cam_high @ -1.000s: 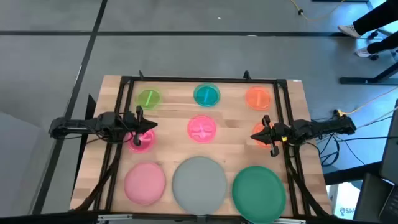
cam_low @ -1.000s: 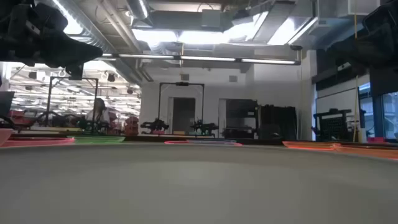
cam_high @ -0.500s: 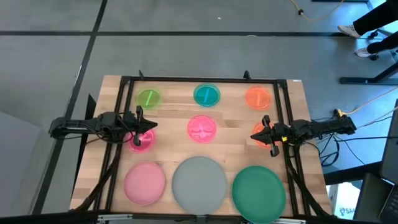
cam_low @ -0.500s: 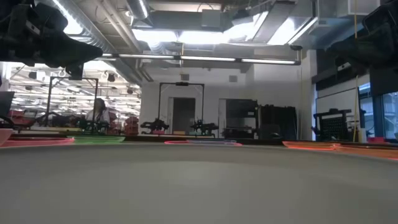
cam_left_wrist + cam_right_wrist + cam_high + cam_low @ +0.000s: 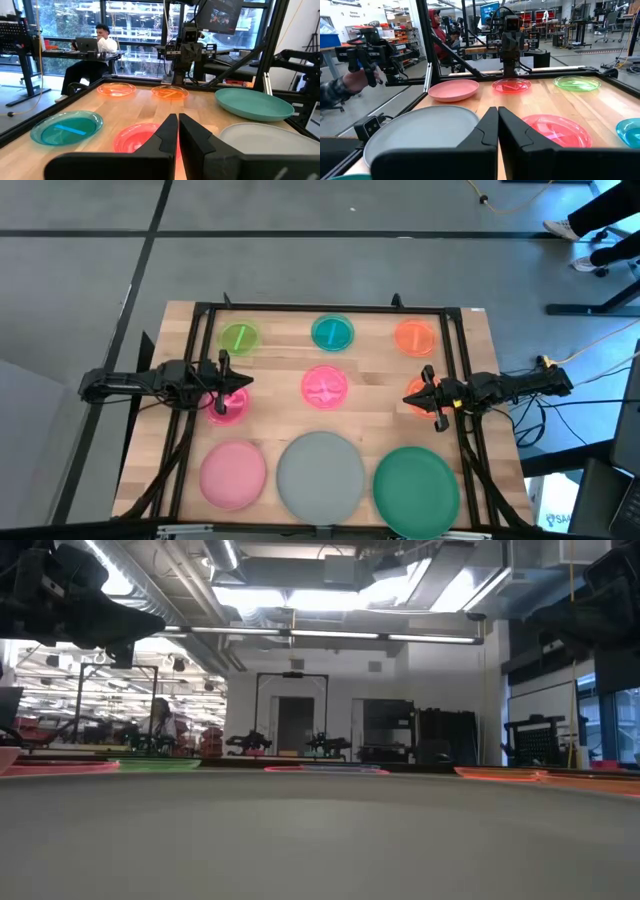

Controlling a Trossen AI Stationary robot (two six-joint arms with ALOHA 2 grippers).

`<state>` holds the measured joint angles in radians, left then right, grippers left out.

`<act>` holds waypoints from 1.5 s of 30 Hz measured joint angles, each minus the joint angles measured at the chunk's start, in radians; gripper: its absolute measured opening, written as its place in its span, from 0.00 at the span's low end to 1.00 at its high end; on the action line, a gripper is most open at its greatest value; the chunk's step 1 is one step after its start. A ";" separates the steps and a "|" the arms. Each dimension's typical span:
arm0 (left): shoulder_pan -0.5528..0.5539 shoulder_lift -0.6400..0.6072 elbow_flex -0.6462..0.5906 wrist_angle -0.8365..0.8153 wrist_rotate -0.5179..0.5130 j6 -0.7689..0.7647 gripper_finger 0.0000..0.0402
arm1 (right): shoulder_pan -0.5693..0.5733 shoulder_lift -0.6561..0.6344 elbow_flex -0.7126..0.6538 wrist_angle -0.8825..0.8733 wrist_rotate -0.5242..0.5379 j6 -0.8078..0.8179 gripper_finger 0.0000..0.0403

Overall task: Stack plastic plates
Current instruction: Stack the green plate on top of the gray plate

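Your surface [image 5: 370,375]: pale wood planks, smooth satin finish. Small plates, e.g. the teal plate [image 5: 332,333]: translucent glossy plastic. Large grey plate [image 5: 320,474]: opaque matt plastic. Left end effector [image 5: 177,131]: matt black.

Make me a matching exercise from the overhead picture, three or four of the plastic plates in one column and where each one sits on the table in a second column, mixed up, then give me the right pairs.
Column one:
1. large opaque grey plastic plate
2. small translucent teal plastic plate
3. small translucent lime green plastic plate
4. large opaque dark green plastic plate

Column two:
A. far row, on the left arm's side
B. near row, middle
C. near row, on the right arm's side
D. far row, middle

Pairs: 1-B, 2-D, 3-A, 4-C
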<state>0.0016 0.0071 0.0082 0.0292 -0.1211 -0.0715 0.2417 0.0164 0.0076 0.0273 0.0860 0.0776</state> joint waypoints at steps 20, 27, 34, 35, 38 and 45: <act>-0.028 0.034 0.000 0.173 -0.020 -0.213 0.02 | 0.000 0.001 -0.001 0.091 0.002 0.208 0.01; -0.115 0.203 0.011 0.324 -0.080 -0.259 0.00 | 0.000 0.043 -0.001 0.063 0.063 0.187 0.01; -0.218 0.496 0.151 0.333 -0.248 -0.261 0.00 | 0.000 0.138 -0.001 0.161 0.062 0.121 0.01; -0.230 0.548 0.183 0.334 -0.263 -0.260 0.00 | 0.000 0.150 -0.001 0.168 0.062 0.110 0.01; -0.262 0.701 0.280 0.334 -0.287 -0.259 0.00 | 0.000 0.175 -0.001 0.163 0.065 0.098 0.01; -0.318 1.051 0.532 0.329 -0.308 -0.257 0.00 | 0.000 0.191 -0.001 0.194 0.017 0.077 0.01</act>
<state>-0.3160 1.0582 0.5397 0.3585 -0.4292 -0.3283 0.2420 0.2073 0.0067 0.2208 0.1027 0.1550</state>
